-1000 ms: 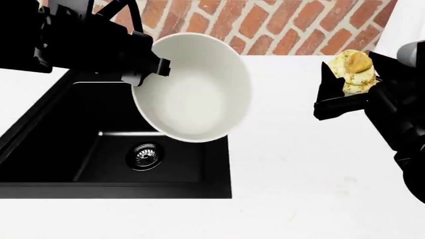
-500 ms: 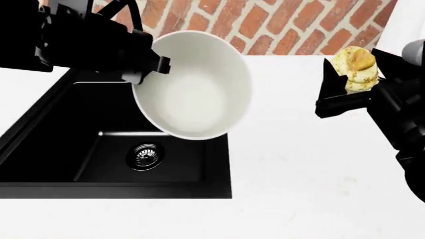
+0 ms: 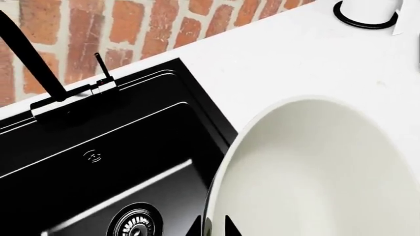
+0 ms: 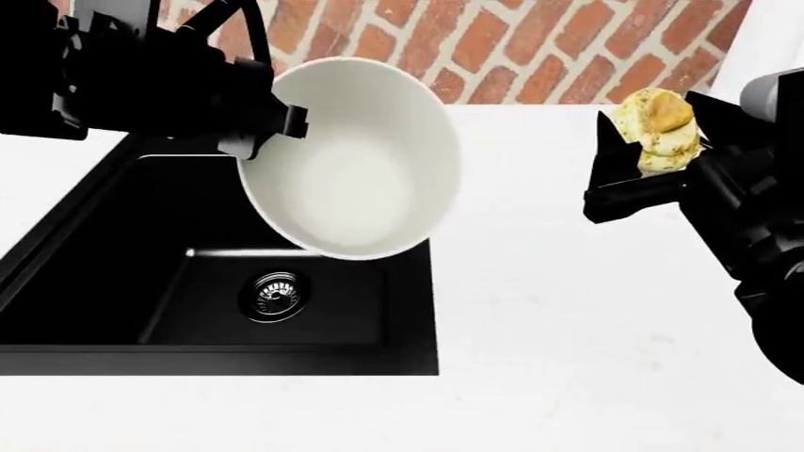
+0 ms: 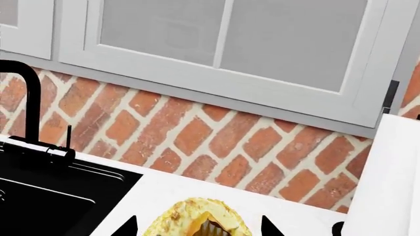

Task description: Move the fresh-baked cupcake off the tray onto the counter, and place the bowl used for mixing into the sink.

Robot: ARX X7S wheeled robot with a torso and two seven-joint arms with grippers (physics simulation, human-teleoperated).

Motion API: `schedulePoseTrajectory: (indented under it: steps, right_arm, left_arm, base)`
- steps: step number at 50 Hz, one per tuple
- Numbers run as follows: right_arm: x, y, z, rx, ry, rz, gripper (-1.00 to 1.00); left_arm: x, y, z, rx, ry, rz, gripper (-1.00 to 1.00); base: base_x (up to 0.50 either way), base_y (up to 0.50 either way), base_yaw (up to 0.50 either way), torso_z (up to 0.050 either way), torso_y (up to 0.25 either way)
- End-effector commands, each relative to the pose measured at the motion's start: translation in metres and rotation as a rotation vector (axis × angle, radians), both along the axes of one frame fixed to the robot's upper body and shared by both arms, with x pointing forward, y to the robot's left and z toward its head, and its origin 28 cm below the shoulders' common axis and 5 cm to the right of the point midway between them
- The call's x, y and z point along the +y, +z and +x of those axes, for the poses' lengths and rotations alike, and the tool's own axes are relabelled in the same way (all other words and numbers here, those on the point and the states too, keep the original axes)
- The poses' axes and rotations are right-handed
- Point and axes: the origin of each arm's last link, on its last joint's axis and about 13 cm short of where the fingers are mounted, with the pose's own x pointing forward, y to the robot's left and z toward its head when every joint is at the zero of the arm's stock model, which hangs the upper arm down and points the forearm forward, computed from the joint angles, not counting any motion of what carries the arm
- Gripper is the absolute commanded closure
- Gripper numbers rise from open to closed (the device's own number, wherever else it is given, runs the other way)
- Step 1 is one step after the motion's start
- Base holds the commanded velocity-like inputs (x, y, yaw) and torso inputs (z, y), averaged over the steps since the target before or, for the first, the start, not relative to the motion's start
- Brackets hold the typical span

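Our left end effector [image 4: 292, 124], in the upper left of the head view, is clamped on the rim of the bowl [image 4: 352, 160], which hangs tilted with its off-white inside facing the camera, above the right half of the sink [image 4: 75, 311] and partly over its right edge. The drain [image 4: 274, 290] sits below and left of the bowl, toward the lower middle of the frame. Our right end effector [image 4: 653, 155], at the upper right edge of the head view, holds the cupcake [image 4: 656, 127] between its jaws, lifted above the counter [image 4: 578, 320]; the tray is not in view in any picture. We judge the main risk to be on the bowl side: the hold is a thin pinch on one point of the rim, so the tilted bowl could swing or slip, and since part of it overhangs the white counter, a release here might catch the sink's edge and tip the bowl out rather than in. On the cupcake side, the wrist view shows the frosting [image 5: 196, 219] squeezed between the jaws, so too firm a hold could crush it, and setting it down tilted could leave it on its side.
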Motion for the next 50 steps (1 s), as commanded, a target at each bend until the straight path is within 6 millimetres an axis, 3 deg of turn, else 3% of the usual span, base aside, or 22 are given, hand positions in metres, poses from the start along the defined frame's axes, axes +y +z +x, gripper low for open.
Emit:
schedulePoseTrajectory:
  steps: [1,50]
  right_arm:
    - [0.0,0.0,0.001,-0.01,0.003,-0.015,1.0]
    - [0.001,-0.002,0.001,-0.016,0.011,-0.004,1.0]
  left_arm:
    - [0.005,-0.002,0.002,0.001,0.036,-0.017,1.0]
    - [0.028,-0.059,0.028,0.077,0.225,-0.174,1.0]
  base:
    - [0.0,0.0,0.0,0.0,0.0]
    - [0.0,0.0,0.0,0.0,0.0]
